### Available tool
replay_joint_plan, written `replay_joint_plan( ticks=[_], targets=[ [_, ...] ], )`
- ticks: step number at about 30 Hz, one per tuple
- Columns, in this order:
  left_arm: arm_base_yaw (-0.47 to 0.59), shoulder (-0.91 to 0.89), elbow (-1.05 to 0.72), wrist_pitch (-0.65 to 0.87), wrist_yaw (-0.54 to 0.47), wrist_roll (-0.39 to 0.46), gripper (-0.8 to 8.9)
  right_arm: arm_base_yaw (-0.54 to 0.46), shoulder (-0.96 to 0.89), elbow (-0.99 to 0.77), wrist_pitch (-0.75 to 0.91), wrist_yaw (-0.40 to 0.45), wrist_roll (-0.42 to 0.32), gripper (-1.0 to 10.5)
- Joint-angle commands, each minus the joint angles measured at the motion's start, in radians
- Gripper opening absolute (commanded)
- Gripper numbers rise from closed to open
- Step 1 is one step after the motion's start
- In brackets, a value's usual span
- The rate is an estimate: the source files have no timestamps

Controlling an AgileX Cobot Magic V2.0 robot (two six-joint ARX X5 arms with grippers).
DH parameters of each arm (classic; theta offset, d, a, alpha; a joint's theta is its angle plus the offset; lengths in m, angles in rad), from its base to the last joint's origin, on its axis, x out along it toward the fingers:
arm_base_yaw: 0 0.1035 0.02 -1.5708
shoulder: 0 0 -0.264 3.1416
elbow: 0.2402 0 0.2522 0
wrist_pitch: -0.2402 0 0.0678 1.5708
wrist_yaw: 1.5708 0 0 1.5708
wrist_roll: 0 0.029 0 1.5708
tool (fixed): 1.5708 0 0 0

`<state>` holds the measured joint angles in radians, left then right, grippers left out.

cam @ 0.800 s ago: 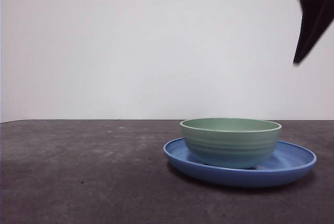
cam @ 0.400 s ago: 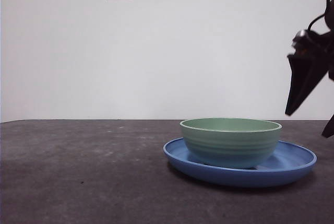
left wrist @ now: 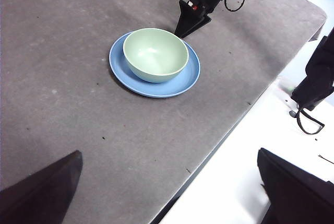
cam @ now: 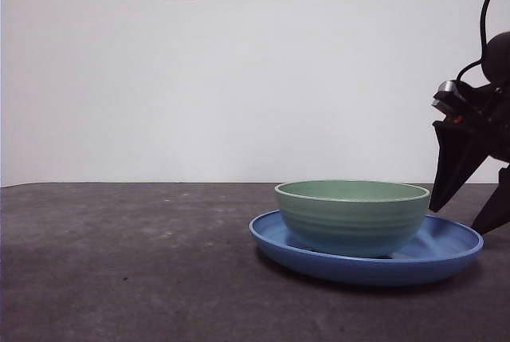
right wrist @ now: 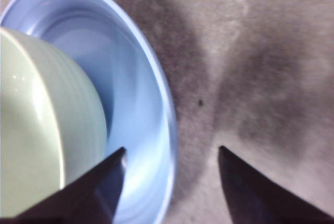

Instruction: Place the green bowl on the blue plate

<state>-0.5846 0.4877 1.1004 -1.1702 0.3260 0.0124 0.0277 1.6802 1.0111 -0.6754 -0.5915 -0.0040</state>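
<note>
On the dark table (cam: 119,262) the green bowl (cam: 352,216) already sits upright inside the blue plate (cam: 446,256), so the placing step looks done. Right gripper (cam: 470,198) hangs low beside the plate's rim, jaws apart and empty, one tip over the rim, other outside. Left gripper (left wrist: 167,192) waits well apart, also spread. Next move probably: close right jaws on the rim.

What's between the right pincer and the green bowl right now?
Only the blue plate's rim and sloping inner wall. In the right wrist view, the open right pincer straddles that rim, and the green bowl sits just beyond it.
</note>
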Motion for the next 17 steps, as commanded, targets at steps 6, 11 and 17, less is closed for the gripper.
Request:
replay_joint_plan(
  ticks=[6, 11, 17],
  targets=[
    [-0.005, 0.003, 0.011, 0.013, 0.008, -0.002, 5.92, 0.025, 0.060, 0.017, 0.043, -0.037, -0.015, 1.9],
    [-0.005, 0.003, 0.011, 0.014, 0.008, -0.002, 5.92, 0.037, 0.065, 0.017, 0.051, -0.010, -0.009, 1.5],
    [-0.005, 0.003, 0.011, 0.016, 0.008, -0.002, 5.92, 0.042, 0.065, 0.017, 0.047, 0.029, -0.003, 1.0]
  ],
)
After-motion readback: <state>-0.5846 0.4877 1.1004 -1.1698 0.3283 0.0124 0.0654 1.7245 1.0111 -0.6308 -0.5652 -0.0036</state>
